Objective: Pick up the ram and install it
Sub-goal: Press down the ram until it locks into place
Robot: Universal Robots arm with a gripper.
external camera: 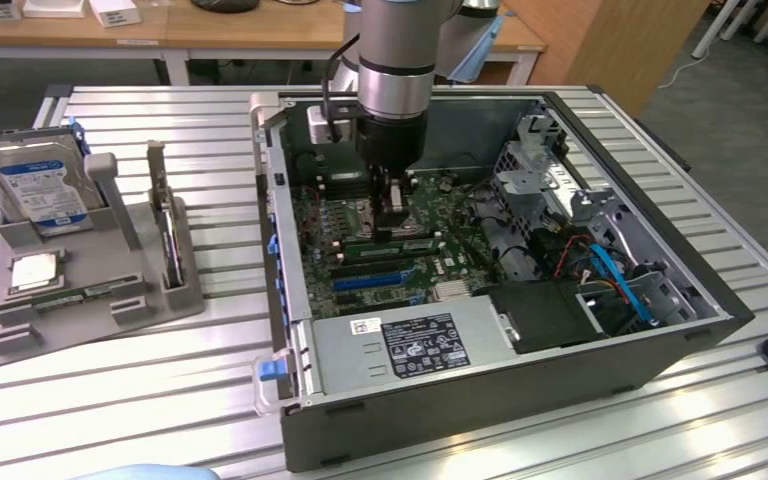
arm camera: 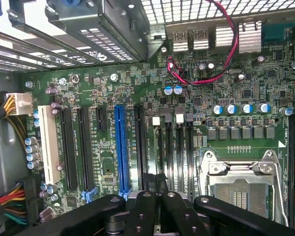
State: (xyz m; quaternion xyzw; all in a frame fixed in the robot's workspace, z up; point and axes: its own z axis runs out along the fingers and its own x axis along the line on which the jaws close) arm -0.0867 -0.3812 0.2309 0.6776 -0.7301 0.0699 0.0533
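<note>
Gripper (external camera: 395,212) at frame centre, black jaws fully closed, down inside the open steel case (external camera: 704,300) over the green motherboard (arm camera: 137,88). Ram (external camera: 402,240), thin green stick, seated below the fingertips.

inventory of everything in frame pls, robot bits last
Open black computer case: 1, on the slatted metal table.
Green motherboard: 1, inside the case.
Blue expansion slot: 1, on the motherboard.
Bare silver CPU socket: 1, on the motherboard.
Grey plastic parts holder: 1, at the exterior view's left.
Boxy hard drive with blue-white label: 1, upright in the holder.
Square silver CPU chip: 1, flat on the holder.
Black gripper: 1, shut, low over the motherboard's memory slots.
</note>
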